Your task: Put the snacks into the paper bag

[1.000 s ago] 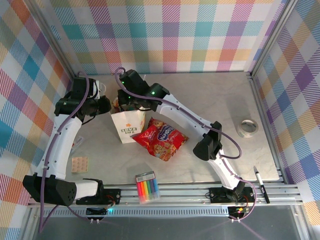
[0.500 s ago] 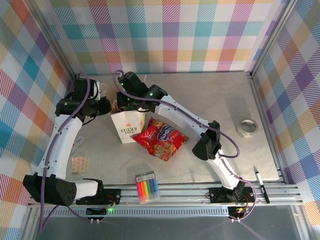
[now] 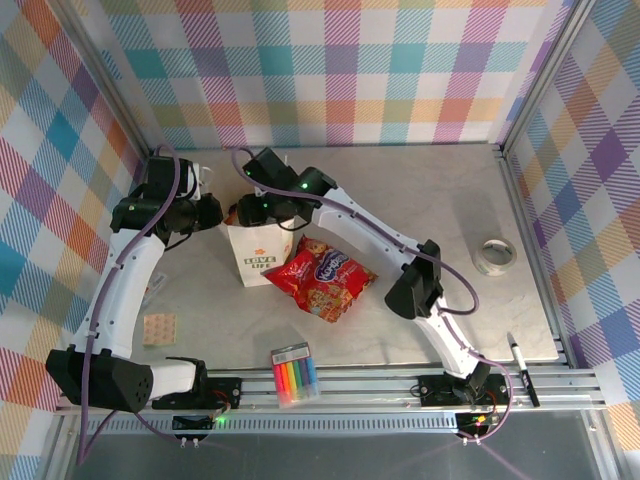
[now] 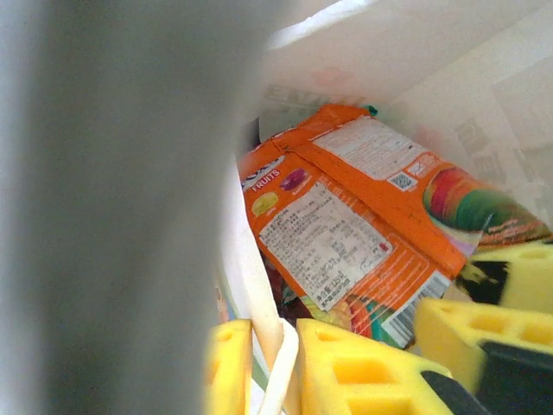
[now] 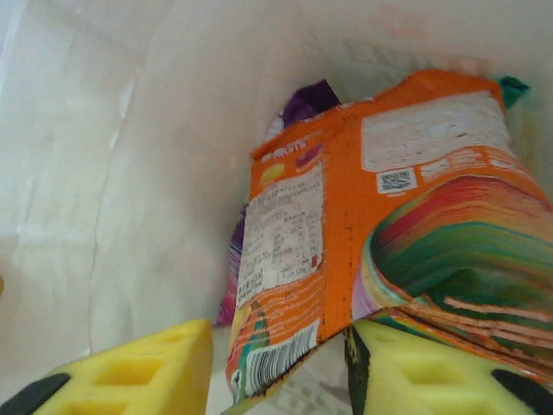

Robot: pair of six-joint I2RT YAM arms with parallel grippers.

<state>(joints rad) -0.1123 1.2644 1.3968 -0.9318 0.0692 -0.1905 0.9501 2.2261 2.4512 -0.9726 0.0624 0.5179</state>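
Right hand: the right hand (image 5: 281, 346) is reaching down into the paper bag (image 3: 258, 255) with its fingers standing apart. The lower end of the orange packet (image 5: 346, 225) is lying between them and brushing one pad, but it is not looking clamped.
Left hand: the left hand (image 4: 268, 346) is pinching closed on the bag's rim beside the twisted handle, holding the mouth open for the other hand.
Snacks already in: the orange packet is lying directly below the right hand, resting on a purple packet (image 5: 302, 104). A teal corner (image 5: 512, 86) is peeking out beyond it.
Snack waiting: the large red packet (image 3: 322, 280) is lying flat on the worktop (image 3: 430, 200) just outside the bag, on the right hand's side and away from the left hand.
Handling: the red packet is probably going to feel light and puffy, with slick crinkly film and crushable contents. A light pinch on a sealed end seam is looking like the safest hold.
Entry: it is looking wide for the bag's mouth, so it is likely needing to go in end first.
In the way: the bag's thin, soft paper walls are giving little support, and the packets inside are taking up room.
Others: a clear pack of rainbow markers (image 3: 295, 375), a tape roll (image 3: 494, 256) and a black pen (image 3: 520, 358) are lying well apart from both hands.
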